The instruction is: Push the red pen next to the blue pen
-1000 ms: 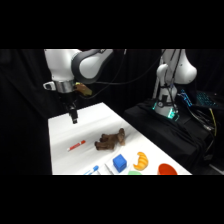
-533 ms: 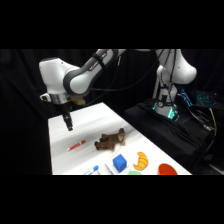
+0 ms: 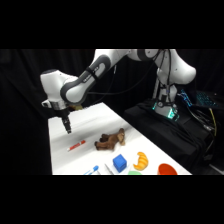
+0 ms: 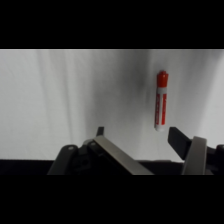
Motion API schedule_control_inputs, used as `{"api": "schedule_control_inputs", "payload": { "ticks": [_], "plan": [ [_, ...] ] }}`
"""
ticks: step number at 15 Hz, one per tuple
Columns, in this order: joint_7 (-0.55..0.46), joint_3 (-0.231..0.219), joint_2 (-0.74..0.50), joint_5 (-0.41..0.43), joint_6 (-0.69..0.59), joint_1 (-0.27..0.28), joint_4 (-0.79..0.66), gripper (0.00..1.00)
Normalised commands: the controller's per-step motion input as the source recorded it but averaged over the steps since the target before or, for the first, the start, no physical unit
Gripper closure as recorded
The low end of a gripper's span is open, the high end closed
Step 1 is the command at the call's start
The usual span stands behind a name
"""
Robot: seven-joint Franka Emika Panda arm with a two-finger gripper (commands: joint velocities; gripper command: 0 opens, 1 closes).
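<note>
**Operator:** Gripper first — where is your claw, and how do its fingers stand?

**Observer:** Your gripper (image 3: 67,127) hangs over the far left part of the white table (image 3: 100,116), pointing down, with nothing in it. In the wrist view the gripper (image 4: 137,136) has its two dark fingertips (image 4: 176,138) well apart, with bare table between them, so you have it spread wide.

**Operator:** Now go from the near edge back. What do you have closest?

**Observer:** Along the near edge you see the blue pen (image 3: 92,170), cut off by the bottom of the side view, with a blue cube (image 3: 119,162) just to its right. Further right lie an orange crescent-shaped thing (image 3: 142,160) and an orange-red round thing (image 3: 167,169), the last one at the near right corner.

**Operator:** And the red pen?

**Observer:** You find the red pen (image 3: 76,146) a step further back, towards the left edge, lying flat and well apart from the blue pen. A brown plush toy (image 3: 110,140) lies near it on the right, towards the middle of the table. Your gripper is above and beyond the red pen, not touching it. In the wrist view the red pen (image 4: 160,99) lies ahead of the right fingertip, red cap pointing away, whitish end nearer the fingers, clear of both.
</note>
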Motion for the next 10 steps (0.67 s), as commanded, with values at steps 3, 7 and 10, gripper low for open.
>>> {"api": "schedule_control_inputs", "payload": {
  "ticks": [3, 7, 10],
  "plan": [
    [-0.22, 0.061, 0.25, 0.026, -0.04, -0.115, 0.31, 0.00],
    [-0.22, 0.070, 0.19, 0.036, -0.01, -0.115, 0.22, 0.00],
    [-0.20, 0.071, 0.14, 0.032, 0.02, -0.092, 0.19, 0.00]
  ]
}}
